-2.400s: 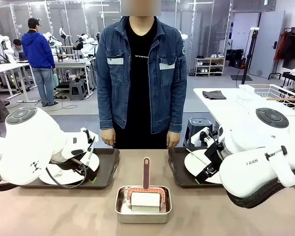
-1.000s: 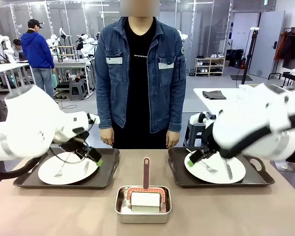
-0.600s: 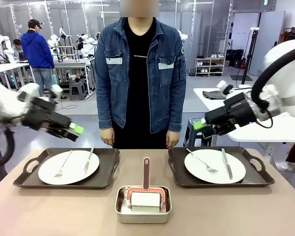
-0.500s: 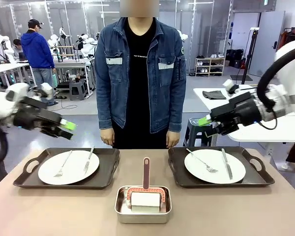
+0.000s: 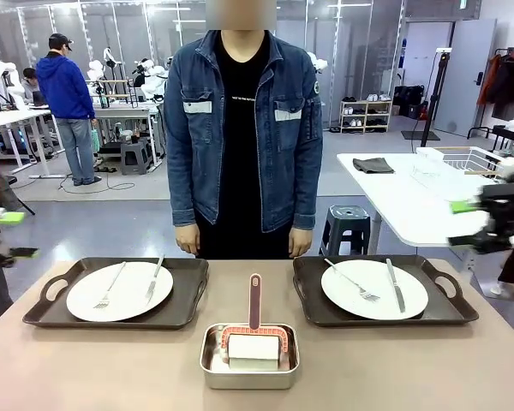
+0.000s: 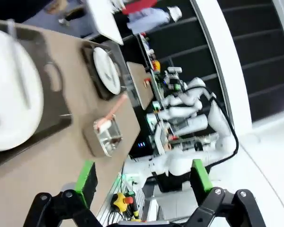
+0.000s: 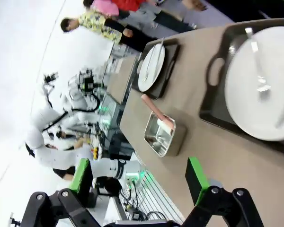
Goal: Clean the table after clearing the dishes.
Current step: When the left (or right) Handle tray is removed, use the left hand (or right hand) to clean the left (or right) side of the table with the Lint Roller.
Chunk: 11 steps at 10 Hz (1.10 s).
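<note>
**Dishes (image 5: 374,289) sit on the beige desk (image 5: 428,368)**

Each, with fork and knife, lies in one of two dark trays (image 5: 195,282), with a steel pan (image 5: 249,378) between them, nearer the robot. A person (image 5: 244,137) stands at the far edge in the front view. The wrist views show both jaws spread wide, empty.

The black, green-padded left gripper (image 5: 15,235) no longer hovers over the dark brown rectangular left tray (image 5: 193,278). It has swung outward and upward to the picture's left edge. The matching right gripper (image 5: 464,224) has likewise left the right tray (image 5: 304,276) and now hangs, blurred, at the right edge. With the bulky white arms gone from the foreground, both round white dishes show whole: the left plate (image 5: 120,295) with its metal fork (image 5: 110,287) and knife (image 5: 154,278), and the right plate (image 5: 374,300) with its own.
</note>
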Tool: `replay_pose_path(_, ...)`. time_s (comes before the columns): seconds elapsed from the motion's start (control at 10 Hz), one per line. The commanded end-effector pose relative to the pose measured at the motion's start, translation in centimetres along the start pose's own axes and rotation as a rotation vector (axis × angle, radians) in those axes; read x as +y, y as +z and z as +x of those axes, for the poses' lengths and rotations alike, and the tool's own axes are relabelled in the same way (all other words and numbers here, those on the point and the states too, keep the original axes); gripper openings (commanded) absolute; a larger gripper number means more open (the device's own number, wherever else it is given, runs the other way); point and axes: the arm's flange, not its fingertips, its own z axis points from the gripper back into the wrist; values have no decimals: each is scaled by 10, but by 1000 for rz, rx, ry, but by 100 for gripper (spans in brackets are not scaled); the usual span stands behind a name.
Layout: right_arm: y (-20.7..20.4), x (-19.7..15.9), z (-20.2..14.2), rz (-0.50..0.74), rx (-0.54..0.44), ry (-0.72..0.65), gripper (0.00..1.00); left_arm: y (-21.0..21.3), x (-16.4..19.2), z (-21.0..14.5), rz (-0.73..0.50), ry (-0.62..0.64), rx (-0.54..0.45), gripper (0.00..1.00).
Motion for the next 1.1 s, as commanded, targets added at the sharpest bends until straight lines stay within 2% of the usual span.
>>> replay_pose_path(0.0, 62, -15, -10, -6, -74, -48, 100, 53, 5, -4, 51, 6, -59, 100)
replay_pose_path(0.2, 121, -34, -40, -54, -137, -90, 100, 108, 19, -23, 87, 63, -112, 100)
replay_pose_path(0.4, 154, -46, -65, -84, -185, -115, 100, 139, 16, -38, 124, 77, -184, 100)
replay_pose_path(0.6, 155, -52, -67, -125, -214, -154, 100, 142, 11, -31, 158, 82, -186, 100)
replay_pose_path(0.7, 163, -49, -70, -92, -212, -152, 100, 136, 14, -24, 185, 83, -177, 100)
replay_pose_path(0.8, 163, -49, -70, -92, -212, -152, 100, 147, 16, -41, 141, 86, -202, 100)
replay_pose_path(1.0, 163, -49, -70, -92, -212, -152, 100, 147, 16, -41, 141, 86, -202, 100)
